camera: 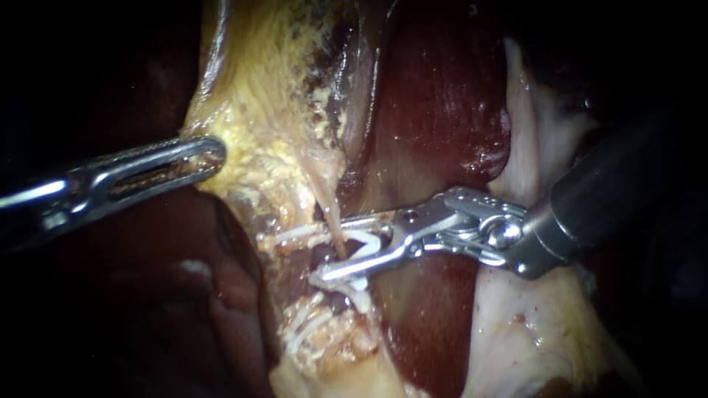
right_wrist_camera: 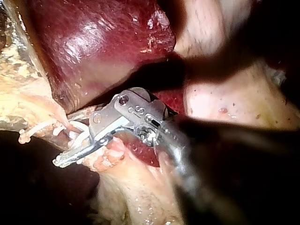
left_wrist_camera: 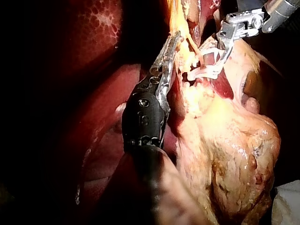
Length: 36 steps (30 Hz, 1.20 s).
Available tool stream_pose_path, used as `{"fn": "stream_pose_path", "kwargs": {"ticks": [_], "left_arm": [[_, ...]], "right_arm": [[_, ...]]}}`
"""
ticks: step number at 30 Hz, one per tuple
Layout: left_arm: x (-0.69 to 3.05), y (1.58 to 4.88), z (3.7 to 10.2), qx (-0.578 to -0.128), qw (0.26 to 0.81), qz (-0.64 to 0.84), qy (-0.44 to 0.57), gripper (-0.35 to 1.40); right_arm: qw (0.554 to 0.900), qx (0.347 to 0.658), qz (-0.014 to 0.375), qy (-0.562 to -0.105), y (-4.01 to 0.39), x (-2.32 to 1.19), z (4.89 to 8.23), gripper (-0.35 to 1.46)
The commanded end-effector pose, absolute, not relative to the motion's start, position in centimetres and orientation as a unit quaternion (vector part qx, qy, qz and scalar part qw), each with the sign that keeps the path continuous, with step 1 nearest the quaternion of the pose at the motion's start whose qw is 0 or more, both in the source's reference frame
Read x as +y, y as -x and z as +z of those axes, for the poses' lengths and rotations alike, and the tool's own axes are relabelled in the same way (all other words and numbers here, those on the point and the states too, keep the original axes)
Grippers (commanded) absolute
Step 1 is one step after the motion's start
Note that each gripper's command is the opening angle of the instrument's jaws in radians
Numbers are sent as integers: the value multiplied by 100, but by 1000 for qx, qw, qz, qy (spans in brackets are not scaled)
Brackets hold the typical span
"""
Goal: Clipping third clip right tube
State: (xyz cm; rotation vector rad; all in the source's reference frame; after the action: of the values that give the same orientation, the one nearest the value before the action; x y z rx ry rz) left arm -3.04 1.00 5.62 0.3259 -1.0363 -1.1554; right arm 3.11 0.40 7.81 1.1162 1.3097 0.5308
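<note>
White clip (camera: 372, 237), open, pinched in my right instrument's (camera: 333, 250) wide-set jaws astride the tube (camera: 330, 210); closing remains, I judge.

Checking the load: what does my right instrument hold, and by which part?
The right instrument holds a white clip, one leg against each jaw; the open clip straddles a tube.

Thin pale tube (camera: 334, 221) inside open white clip (camera: 371, 239)
</note>
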Motion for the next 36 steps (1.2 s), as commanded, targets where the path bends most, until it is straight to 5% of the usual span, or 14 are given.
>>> {"fn": "stream_pose_path", "kwargs": {"ticks": [1,25,27,30,36], "left_arm": [[100,304,563,-466,702,-519,-147,-35],[100,305,565,-466,702,-519,-146,-35],[100,305,565,-466,702,-519,-146,-35],[100,305,565,-466,702,-519,-146,-35],[100,305,565,-466,702,-519,-146,-35]], "right_arm": [[618,570,232,-489,-312,40,781,47],[598,572,262,-496,-325,60,769,37],[595,566,268,-503,-323,60,770,23],[587,555,283,-516,-314,61,771,-35],[593,545,295,-514,-307,64,775,-35]]}}
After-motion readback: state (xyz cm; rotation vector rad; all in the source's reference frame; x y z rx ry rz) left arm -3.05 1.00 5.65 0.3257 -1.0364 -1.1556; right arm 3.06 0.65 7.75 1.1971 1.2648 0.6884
